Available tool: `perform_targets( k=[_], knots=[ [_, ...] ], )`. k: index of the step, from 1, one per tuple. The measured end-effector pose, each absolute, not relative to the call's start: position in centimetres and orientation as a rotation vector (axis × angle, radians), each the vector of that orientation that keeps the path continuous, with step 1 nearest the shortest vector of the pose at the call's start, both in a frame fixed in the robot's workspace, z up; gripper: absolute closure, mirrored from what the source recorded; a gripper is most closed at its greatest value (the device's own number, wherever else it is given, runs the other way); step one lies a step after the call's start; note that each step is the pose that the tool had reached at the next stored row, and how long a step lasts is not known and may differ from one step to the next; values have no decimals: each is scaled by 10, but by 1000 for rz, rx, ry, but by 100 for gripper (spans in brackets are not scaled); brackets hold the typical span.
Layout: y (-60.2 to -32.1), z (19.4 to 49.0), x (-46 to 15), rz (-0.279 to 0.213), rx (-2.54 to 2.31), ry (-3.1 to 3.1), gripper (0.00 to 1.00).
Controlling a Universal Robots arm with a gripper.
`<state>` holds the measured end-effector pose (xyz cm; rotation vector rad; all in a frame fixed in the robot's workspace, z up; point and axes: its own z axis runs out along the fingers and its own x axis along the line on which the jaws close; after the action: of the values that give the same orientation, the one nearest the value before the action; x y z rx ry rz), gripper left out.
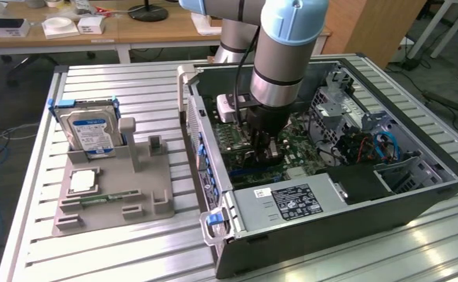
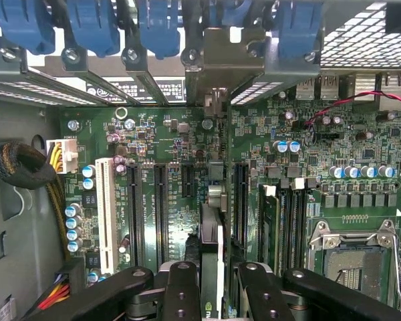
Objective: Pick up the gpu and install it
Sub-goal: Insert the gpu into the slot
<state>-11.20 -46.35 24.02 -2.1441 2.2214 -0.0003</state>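
The black two-fingered gripper is pinching the thin, edge-on dark graphics card between its fingers, long axis running straight ahead along the green motherboard's black slots.

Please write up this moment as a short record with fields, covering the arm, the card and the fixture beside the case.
gripper: inside the open computer case, low over the motherboard
jaws: shut on the gpu
gpu: held edge-on, upright, over the expansion slots; metal bracket toward the case's rear slot openings
seating: cannot tell if it is fully in the slot
hard drive: upright in the grey fixture at the exterior view's left
RAM stick: lying in the fixture
CPU socket: empty
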Motion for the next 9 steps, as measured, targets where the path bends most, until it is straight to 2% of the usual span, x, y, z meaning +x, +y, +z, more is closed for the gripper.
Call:
perform_targets(
  k=[9],
  knots=[
    [-464,238,-113,0,-2145,2221,73]
  ],
)
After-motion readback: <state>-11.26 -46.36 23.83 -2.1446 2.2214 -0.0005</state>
